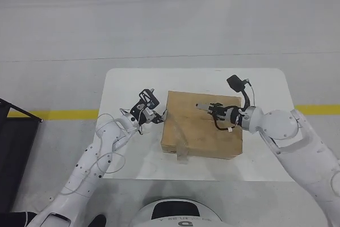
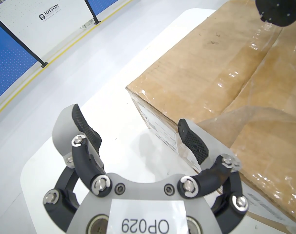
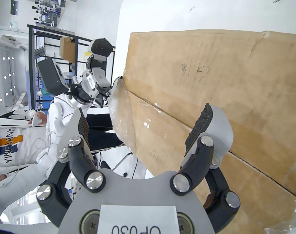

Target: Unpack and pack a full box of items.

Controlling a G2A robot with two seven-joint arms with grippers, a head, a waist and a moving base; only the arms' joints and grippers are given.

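Closed brown cardboard box [image 1: 202, 127], seam under clear tape [image 2: 258, 54], sits central on the table [image 1: 130, 82], long axis seemingly running left to right. Left gripper [image 2: 129, 120] gapes wide beside its left end; right gripper [image 3: 144, 113], equally wide, hovers over its top.

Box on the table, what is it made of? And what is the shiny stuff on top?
The box looks like plain brown cardboard: dull, papery, with creases and pen marks on its flaps. The shiny strip along the middle seam is probably clear plastic tape, since it wrinkles and glints in the light.
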